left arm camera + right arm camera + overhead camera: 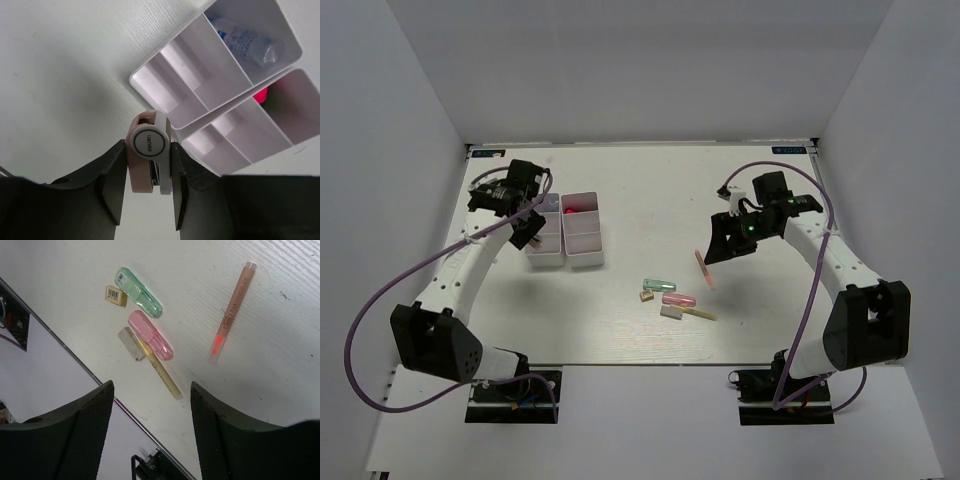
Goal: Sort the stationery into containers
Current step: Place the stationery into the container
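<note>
My left gripper (pixel 532 226) (pixel 150 186) is shut on a pink and white stationery piece with a round white disc (pixel 149 145). It holds the piece just above the near corner of the white containers (pixel 582 250) (pixel 172 67). My right gripper (pixel 718 250) (pixel 152 430) is open and empty above the table. Below it lie a thin pink pencil (pixel 232 310) (pixel 704 268), a green piece (pixel 138 291) (pixel 659 285), a pink piece (pixel 150 334) (pixel 678 298), a yellow pen (pixel 160 372) (pixel 698 313), a tan eraser (pixel 116 295) and a grey eraser (pixel 131 343).
One compartment holds a white tube with blue print (pixel 247 42); another holds a bright pink item (pixel 260 95) (pixel 570 209). The table's near edge (pixel 75 357) runs close to the loose items. White walls enclose the table on three sides.
</note>
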You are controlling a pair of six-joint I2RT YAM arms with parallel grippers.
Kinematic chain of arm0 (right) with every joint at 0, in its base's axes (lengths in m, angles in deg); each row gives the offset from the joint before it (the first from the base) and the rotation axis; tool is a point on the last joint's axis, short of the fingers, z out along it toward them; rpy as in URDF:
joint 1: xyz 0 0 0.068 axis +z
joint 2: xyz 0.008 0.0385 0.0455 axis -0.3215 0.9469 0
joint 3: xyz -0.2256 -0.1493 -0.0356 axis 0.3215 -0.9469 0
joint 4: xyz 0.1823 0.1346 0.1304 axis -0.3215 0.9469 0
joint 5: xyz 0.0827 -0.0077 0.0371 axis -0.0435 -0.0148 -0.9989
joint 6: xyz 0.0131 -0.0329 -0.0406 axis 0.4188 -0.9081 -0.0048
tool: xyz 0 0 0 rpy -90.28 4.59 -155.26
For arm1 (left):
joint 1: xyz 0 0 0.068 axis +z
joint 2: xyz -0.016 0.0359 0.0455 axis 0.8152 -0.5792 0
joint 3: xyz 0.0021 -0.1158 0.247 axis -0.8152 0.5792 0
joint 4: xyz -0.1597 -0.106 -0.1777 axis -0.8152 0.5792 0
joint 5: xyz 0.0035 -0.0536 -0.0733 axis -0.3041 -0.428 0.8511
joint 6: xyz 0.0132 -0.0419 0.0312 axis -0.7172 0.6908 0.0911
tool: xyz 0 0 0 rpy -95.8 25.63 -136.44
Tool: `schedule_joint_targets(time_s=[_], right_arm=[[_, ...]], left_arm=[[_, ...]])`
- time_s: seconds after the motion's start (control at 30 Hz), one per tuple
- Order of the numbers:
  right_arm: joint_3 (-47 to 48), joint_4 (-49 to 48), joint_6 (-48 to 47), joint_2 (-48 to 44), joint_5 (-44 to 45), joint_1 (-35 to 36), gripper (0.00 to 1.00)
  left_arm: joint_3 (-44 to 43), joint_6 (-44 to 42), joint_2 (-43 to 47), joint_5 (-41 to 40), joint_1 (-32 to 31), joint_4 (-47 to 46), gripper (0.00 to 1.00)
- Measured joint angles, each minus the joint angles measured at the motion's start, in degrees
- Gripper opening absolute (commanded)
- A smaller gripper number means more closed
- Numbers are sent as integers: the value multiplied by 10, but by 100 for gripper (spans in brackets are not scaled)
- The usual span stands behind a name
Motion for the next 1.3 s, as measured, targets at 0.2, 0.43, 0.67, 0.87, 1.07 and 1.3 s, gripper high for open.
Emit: schedule_joint_targets(time_s=[0.2,0.43,0.67,0.87,1.07,1.3], right_arm=[[-3,0,0,0,-5,-1,65],[-3,0,0,0,-14,-7,65],[-3,0,0,-1,-23,-11,65],[-3,1,0,-1,-34,-15,65],[-3,2,-2,-1,-44,-17,65],[-3,3,-4,0,-56,-21,65]], left_arm=[[18,87,2,31,18,-23,1],[15,119,-40,38,21,-70,4],[29,137,-60,24,21,-123,5],[75,164,-58,4,23,-184,5],[127,186,-49,-8,29,-254,7],[148,212,-48,-11,36,-304,8]])
